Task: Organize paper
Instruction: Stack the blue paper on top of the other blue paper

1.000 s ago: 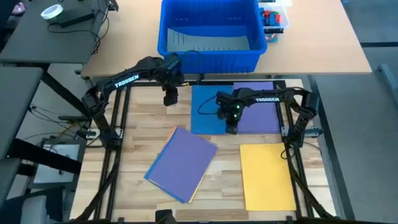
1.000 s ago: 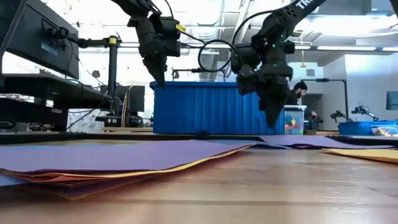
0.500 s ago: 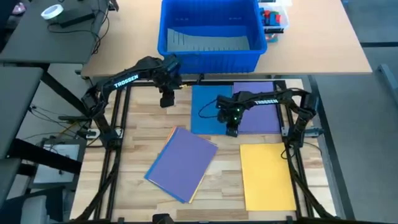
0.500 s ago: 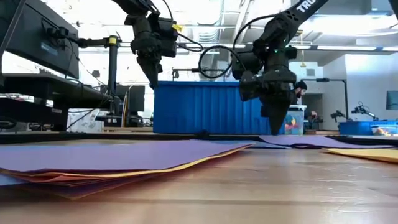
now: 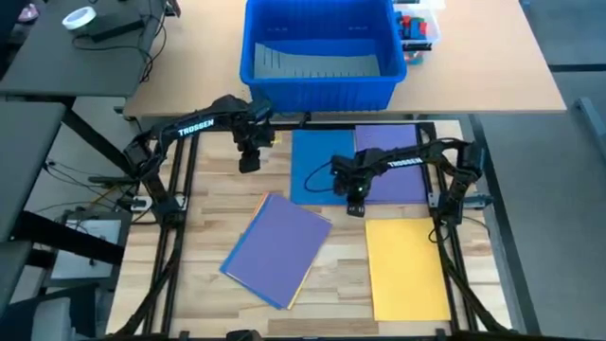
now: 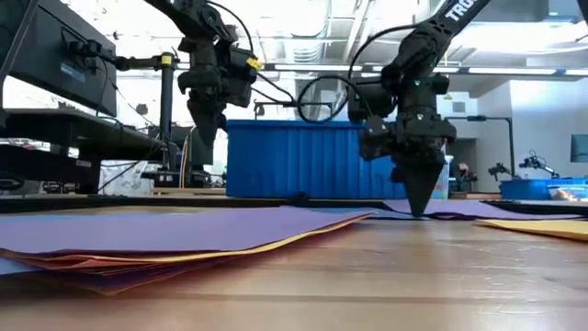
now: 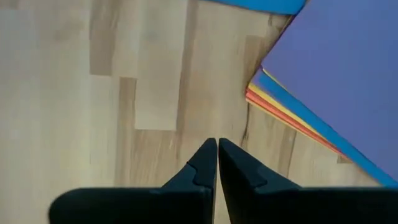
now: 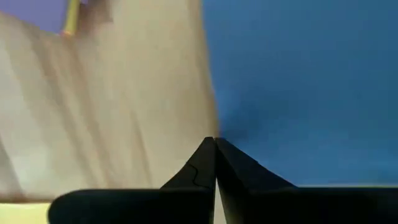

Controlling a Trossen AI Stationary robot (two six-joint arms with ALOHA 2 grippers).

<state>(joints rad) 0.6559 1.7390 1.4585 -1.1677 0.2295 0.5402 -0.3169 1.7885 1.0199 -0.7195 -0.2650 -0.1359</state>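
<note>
Nearest the low camera, a skewed stack of paper fills the foreground, a purple sheet on top with yellow and orange edges showing beneath it; the high view shows this same stack lying tilted on the wooden table, and a single yellow sheet lying square off to its right, well apart from it. Only the left wrist view separates the stack's lower layers: blue, yellow, orange and red edges fan out under the purple top.

Farther back, the right gripper points straight down with its tip at the table surface, something the overhead view cannot confirm. From above, that gripper sits at the near edge of the blue sheet, just beyond the yellow sheet's far corner. Its wrist view shows the fingers pressed together with nothing between them, the tip right at the border where the blue sheet meets bare wood.

Beside the blue sheet lies another purple sheet, under the right arm.

The left gripper hangs above bare wood, left of the blue sheet and beyond the stack, fingers closed on nothing.

Beyond the table stands a blue bin.
</note>
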